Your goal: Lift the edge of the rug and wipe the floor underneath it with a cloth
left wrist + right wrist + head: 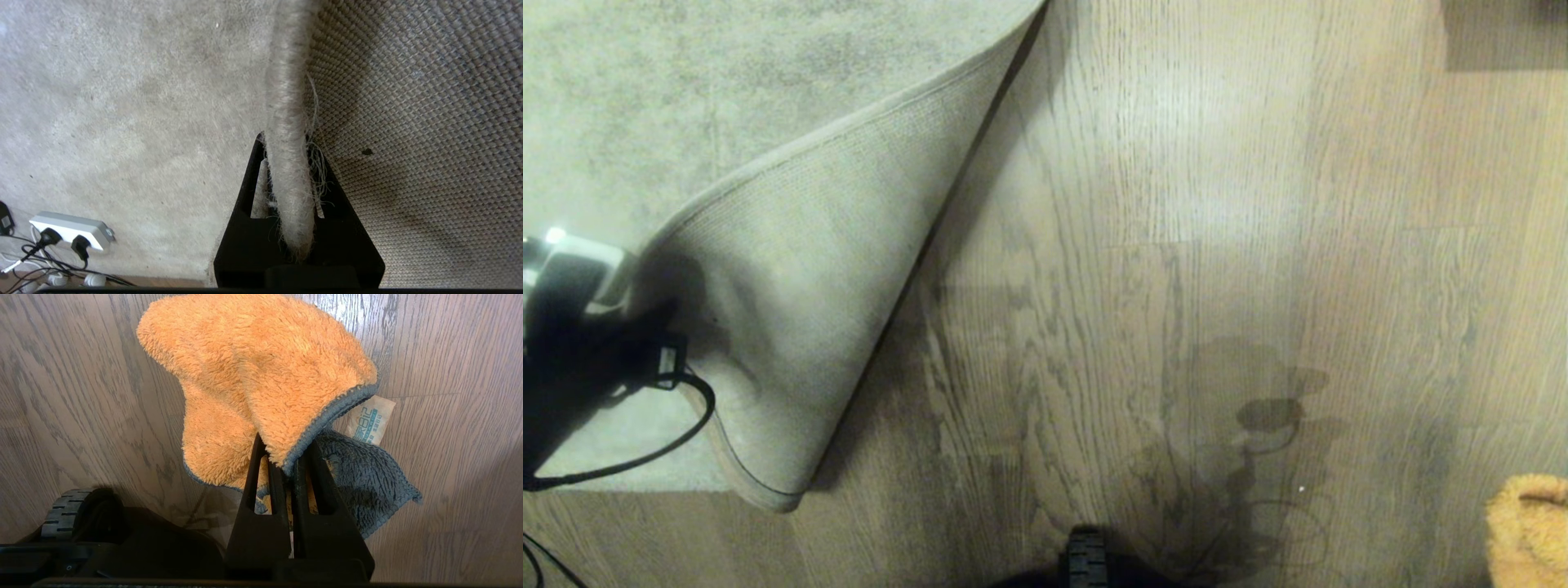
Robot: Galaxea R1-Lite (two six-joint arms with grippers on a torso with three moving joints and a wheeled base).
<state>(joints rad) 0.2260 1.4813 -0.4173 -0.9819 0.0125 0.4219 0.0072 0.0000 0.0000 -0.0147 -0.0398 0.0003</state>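
My left pincer (pixel 291 171) is closed on the rug edge (pixel 288 122). The bound border runs straight out from between my two black fingers (pixel 245 196), so its long axis follows the line of the pincer. On one side of it I see the grey pile of the rug (pixel 122 102), on the other side the ribbed woven underside (pixel 408 122). Some loose threads hang from the border at the fingers.

From my head I see the rug corner folded back over the rug (pixel 645 98), underside (pixel 809 286) up. The fold line goes diagonally, from the top middle of the view down to the lower left. The rug edge (pixel 833 135) makes a curve across the flap toward my left arm (pixel 572 343), which is at the left side of the view. The floor (pixel 1176 245) beside the fold is bare.

My right pincer (pixel 286 457) is closed on the cloth (pixel 253 367). The cloth stands out beyond the fingertips, orange side toward the camera, with a grey part and a small tag (pixel 369 420) behind. It hangs above the floor (pixel 81 396), near my wheel (pixel 61 514). In the head view only a bit of the cloth (pixel 1531 531) shows, at the lower right corner, well apart from the rug.

A power strip (pixel 71 228) with cables lies on the rug.
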